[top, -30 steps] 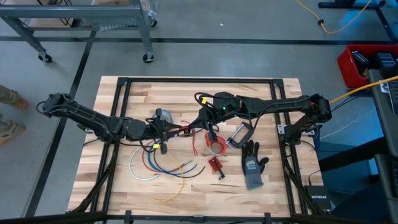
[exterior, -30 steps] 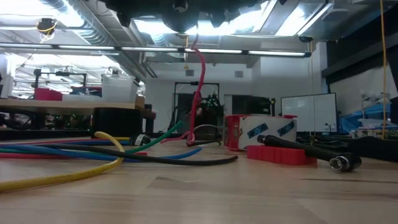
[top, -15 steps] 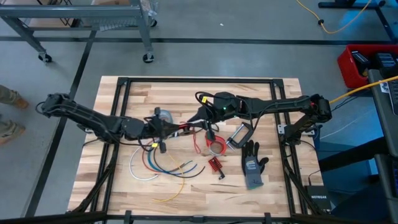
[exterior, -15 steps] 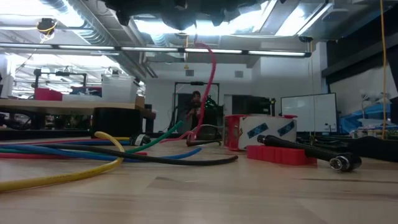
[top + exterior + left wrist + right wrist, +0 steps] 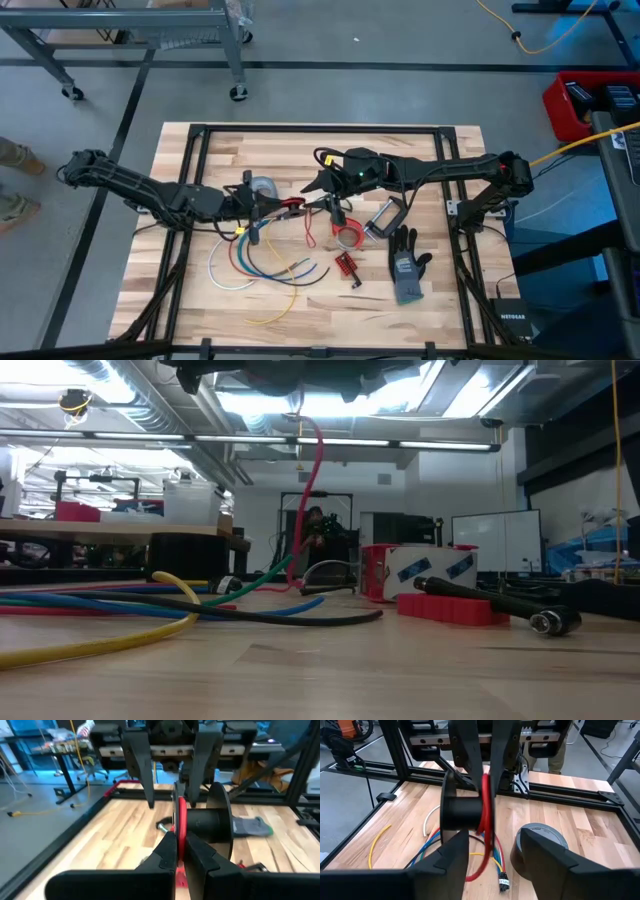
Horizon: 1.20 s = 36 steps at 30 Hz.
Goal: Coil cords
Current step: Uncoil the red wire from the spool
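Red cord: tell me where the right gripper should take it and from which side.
Grip the red cord just beyond the left gripper, which is shut on it. Come level from the right gripper's own side, jaws open astride the cord, since it hangs slack to the table past there.

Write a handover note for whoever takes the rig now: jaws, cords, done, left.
Left gripper: jaws shut on the red cord, mid-table.
Right gripper: jaws open, facing the left one, the red cord hanging between them.
White, blue, green and yellow cords lie loose on the table's near-left part.
Done: red cord partly wound on the black spool.
Left: finish coiling the red cord, then the rest.
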Motion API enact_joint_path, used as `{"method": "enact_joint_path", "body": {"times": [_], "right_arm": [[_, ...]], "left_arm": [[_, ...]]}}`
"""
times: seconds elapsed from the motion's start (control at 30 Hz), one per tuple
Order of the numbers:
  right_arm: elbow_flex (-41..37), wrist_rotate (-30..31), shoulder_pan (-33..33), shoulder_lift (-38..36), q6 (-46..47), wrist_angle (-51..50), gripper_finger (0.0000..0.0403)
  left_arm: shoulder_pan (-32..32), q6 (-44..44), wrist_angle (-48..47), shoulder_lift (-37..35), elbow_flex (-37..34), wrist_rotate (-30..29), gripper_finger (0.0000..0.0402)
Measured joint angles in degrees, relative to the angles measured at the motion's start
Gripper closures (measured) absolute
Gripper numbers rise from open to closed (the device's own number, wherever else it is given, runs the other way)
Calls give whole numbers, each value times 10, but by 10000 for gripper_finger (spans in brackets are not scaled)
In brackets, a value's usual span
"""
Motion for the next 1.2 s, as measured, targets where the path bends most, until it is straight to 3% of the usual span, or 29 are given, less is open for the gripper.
{"method": "enact_joint_path", "body": {"times": [0.53,1.2], "right_arm": [[0,-26,0,0,0,0,268],[0,-30,1,0,-1,-2,272]], "left_arm": [[-18,-13,-1,0,0,2,398],[-18,-2,39,18,0,24,397]]}}
